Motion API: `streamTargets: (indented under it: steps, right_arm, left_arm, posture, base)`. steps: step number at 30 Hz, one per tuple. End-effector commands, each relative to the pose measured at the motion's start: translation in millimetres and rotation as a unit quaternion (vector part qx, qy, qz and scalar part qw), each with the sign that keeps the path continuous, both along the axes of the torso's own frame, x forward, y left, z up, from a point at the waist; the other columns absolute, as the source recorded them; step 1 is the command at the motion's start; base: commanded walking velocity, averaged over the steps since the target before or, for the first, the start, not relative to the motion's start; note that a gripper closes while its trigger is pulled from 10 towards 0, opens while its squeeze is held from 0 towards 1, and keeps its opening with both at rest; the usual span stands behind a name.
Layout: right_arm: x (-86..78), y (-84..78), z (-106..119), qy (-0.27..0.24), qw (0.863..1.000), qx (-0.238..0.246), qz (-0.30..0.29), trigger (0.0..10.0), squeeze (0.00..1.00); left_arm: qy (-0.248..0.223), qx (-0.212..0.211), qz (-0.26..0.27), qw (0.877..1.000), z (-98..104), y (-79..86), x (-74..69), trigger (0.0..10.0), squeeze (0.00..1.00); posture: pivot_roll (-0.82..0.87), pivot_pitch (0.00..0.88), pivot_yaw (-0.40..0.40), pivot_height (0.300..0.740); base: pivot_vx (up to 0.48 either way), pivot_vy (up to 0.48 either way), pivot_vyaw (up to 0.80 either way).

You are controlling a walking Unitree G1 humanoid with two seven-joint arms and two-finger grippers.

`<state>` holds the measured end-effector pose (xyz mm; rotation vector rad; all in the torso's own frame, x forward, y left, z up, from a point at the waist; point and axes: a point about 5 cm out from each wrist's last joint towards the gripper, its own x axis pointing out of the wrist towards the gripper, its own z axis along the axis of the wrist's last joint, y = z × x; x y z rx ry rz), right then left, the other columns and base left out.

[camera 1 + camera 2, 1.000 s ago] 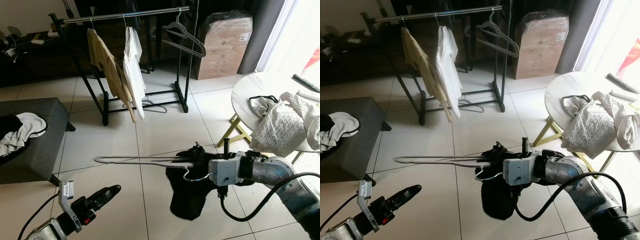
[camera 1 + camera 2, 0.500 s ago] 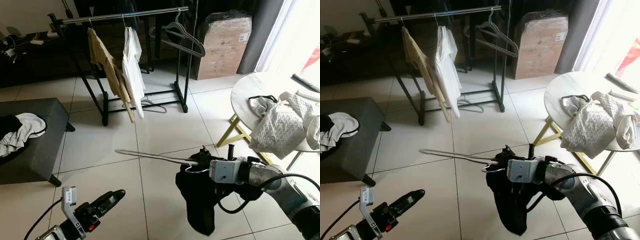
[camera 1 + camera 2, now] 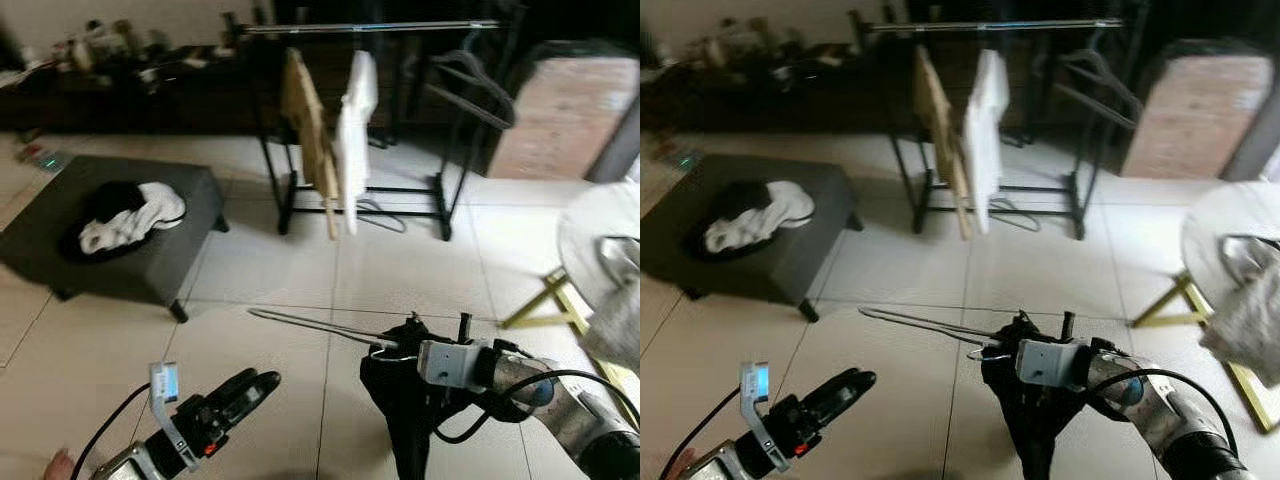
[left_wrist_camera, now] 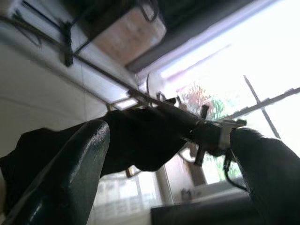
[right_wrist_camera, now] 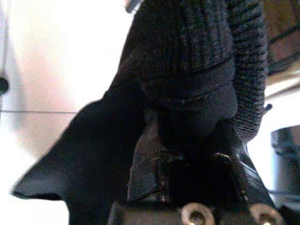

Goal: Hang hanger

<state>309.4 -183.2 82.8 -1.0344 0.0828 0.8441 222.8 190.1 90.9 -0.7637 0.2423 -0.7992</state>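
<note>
A hanger carrying a dark garment is held low over the tiled floor.

The hanger (image 3: 320, 326) is thin, grey plastic, jutting toward the robot's left, with a black knitted garment (image 3: 410, 400) draped from it. It is gripped, fingers closed through the cloth, by the right gripper (image 3: 405, 345), well short of the clothes rack (image 3: 370, 28). The left gripper (image 3: 245, 385) is seen with fingers parted, empty. No legible writing can be made out; the frames are blurred.

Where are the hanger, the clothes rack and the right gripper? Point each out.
hanger (image 3: 310, 323), left eye view, on its long arm.
clothes rack (image 3: 400, 27), left eye view, on the top rail.
right gripper (image 3: 408, 340), left eye view, between the fingertips, at the hanger and the black garment (image 3: 410, 420).
</note>
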Motion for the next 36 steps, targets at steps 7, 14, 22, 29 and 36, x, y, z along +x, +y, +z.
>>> streamTargets:
  steps: [7,14,22,29,36]
  right_arm:
    - [1.1,7.4,7.9,-0.012,0.997,0.073,-0.016,10.0,0.00]
    - [-6.1,0.2,17.2,-0.044,0.998,0.049,0.018,10.0,0.00]
    - [-25.8,-34.5,2.4,-0.044,0.989,-0.118,0.080,10.0,0.00]
    - [-35.8,-18.4,20.5,-0.089,0.979,-0.100,0.155,10.0,0.00]
    - [-56.7,12.5,49.5,-0.151,0.953,-0.071,0.252,10.0,0.00]
  left_arm:
    - [-0.026,0.019,0.013,0.999,15.9,-1.5,8.7,10.0,0.00]
    - [-0.059,0.012,0.088,0.994,36.9,5.7,28.1,10.0,0.00]
    - [-0.095,-0.045,0.086,0.991,71.3,9.9,35.0,10.0,0.00]
    - [-0.045,0.020,0.071,0.996,54.0,27.3,32.5,10.0,0.00]
    - [0.059,0.046,0.055,0.996,21.8,35.5,37.3,10.0,0.00]
  posture:
    - [-0.13,0.197,0.037,0.740]
    - [-0.13,0.203,0.028,0.740]
    - [-0.14,0.208,0.015,0.740]
    - [-0.16,0.223,0.017,0.740]
    - [-0.17,0.233,0.011,0.740]
  base:
    - [0.000,0.000,0.00]
    - [0.000,0.000,0.00]
    - [0.000,0.000,0.00]
    - [0.000,0.000,0.00]
    - [0.000,0.000,0.00]
